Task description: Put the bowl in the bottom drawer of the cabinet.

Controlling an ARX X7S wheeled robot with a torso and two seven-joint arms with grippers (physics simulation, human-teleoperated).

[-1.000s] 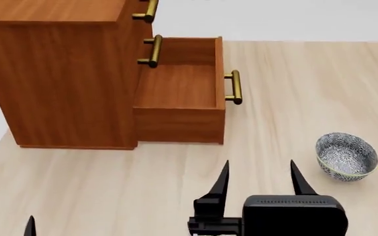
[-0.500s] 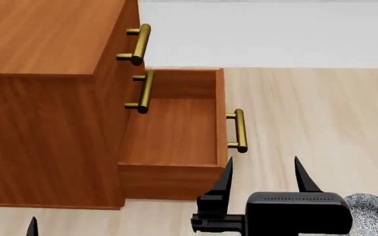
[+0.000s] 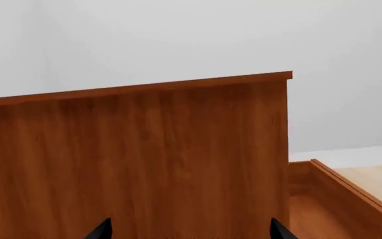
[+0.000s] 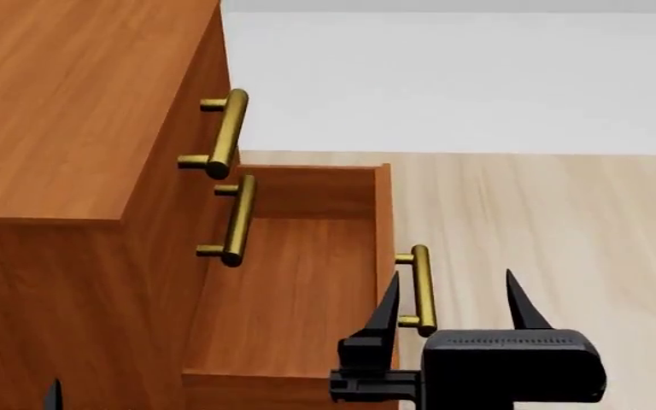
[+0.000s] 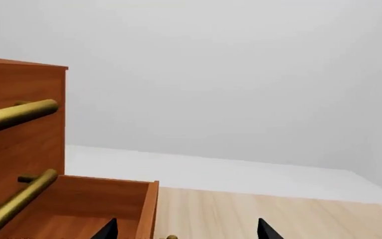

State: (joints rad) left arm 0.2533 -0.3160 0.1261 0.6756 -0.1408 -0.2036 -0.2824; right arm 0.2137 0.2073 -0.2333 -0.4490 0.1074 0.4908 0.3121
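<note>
Though near the bottom drawer (image 4: 305,290), right jaws agape, empty.

The cabinet (image 4: 66,128) stands on the tabletop (image 4: 556,222) at nine o'clock in the head view. The bottom drawer (image 4: 294,290) juts from it toward three o'clock, below the two upper handles (image 4: 223,132). The right gripper (image 4: 453,299) sits at five o'clock, just beside the drawer's front.

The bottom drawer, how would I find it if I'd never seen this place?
Look for the big reddish-brown wooden cabinet standing on the pale wooden table. It has brass bar handles down its front. The bottom drawer is the only one pulled out, an open, empty wooden box whose own brass handle sticks out farther than the two above it.
</note>
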